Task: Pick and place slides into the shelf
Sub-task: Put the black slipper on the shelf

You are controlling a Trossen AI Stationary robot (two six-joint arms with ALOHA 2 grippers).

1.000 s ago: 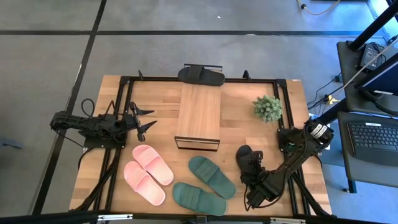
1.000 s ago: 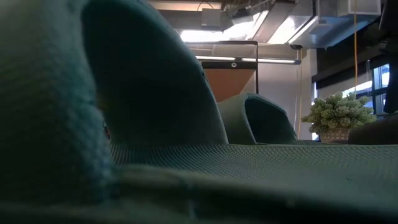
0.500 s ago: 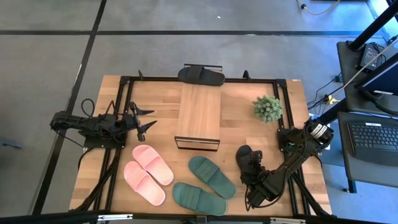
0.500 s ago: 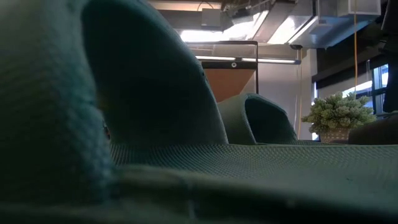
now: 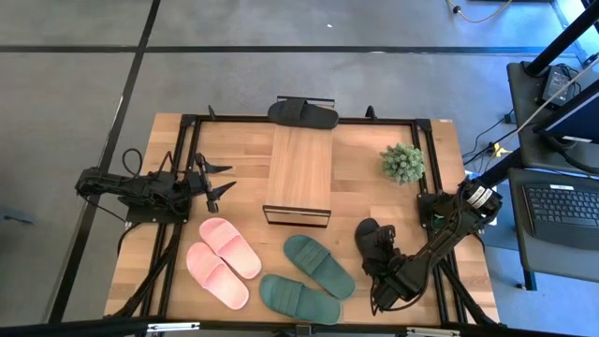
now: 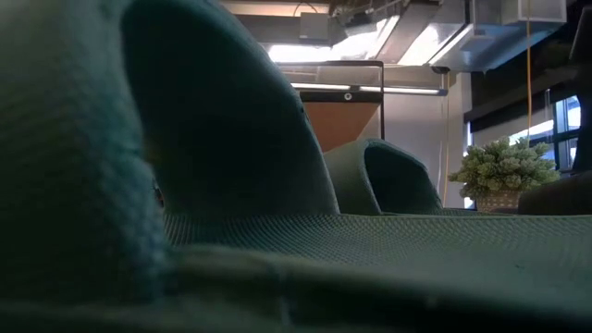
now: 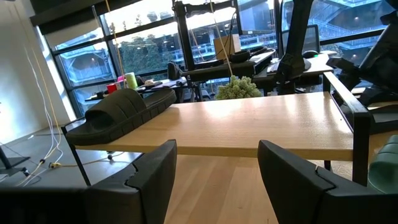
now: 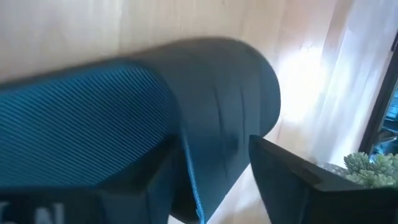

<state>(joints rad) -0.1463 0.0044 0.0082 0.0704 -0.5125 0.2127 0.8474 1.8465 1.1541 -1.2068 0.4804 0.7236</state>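
The shelf stands mid-table with one black slide lying on the far end of its top board; the left wrist view shows that slide too. The pink pair and the green pair lie sole-down near the front edge. The second black slide lies right of them. My right gripper is low over it, open, and the side of the slide's strap stands between its fingers. My left gripper waits open, left of the shelf. My right gripper has the side of the black slide's strap between its two fingers, one finger on the footbed side and one outside. It comes slanting down from the table's near right. I cannot tell whether the fingers touch the strap. The slide lies on the table.
A small potted plant stands at the far right of the table. A green slide lies right in front of the low camera and blocks most of that view. A desk with a keyboard is beyond the table's right edge.
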